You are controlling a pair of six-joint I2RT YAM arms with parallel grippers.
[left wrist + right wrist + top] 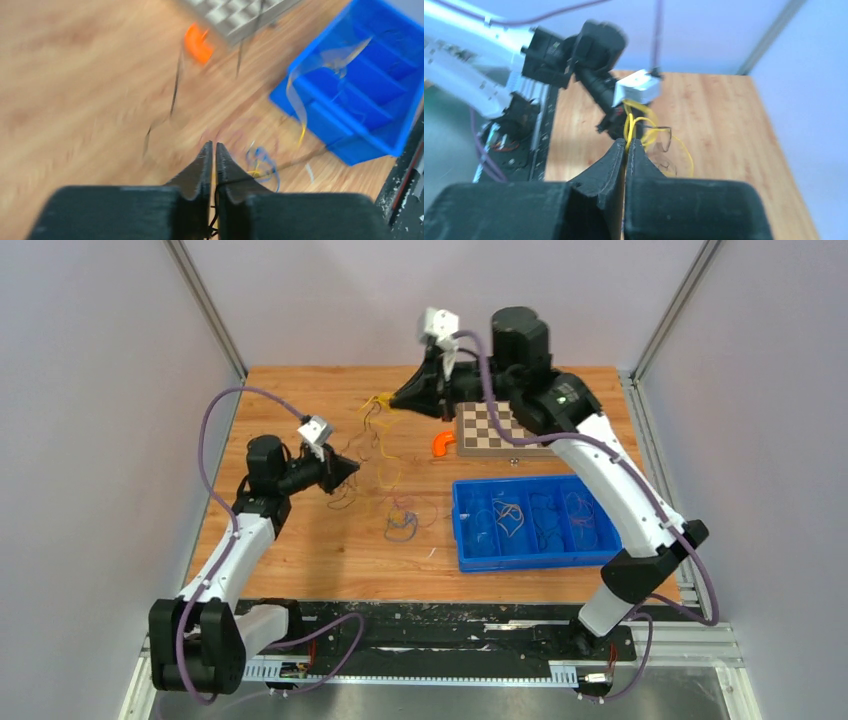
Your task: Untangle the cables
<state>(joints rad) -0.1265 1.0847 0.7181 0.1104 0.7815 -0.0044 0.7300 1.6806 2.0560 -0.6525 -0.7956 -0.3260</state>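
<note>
Left gripper [211,150]: jaws closed on a black cable [216,207].
Right gripper [626,146]: jaws closed on a yellow cable [629,122].
Axis: cables [380,452] span between the 2 tips, with loose loops nearer the left gripper.

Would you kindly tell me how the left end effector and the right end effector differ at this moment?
The right end effector pinches a yellow cable; the left end effector seems to pinch a thin black cable. The right one is at the far side by the checkered board; the left one is nearer and further left. Both are shut.
</note>
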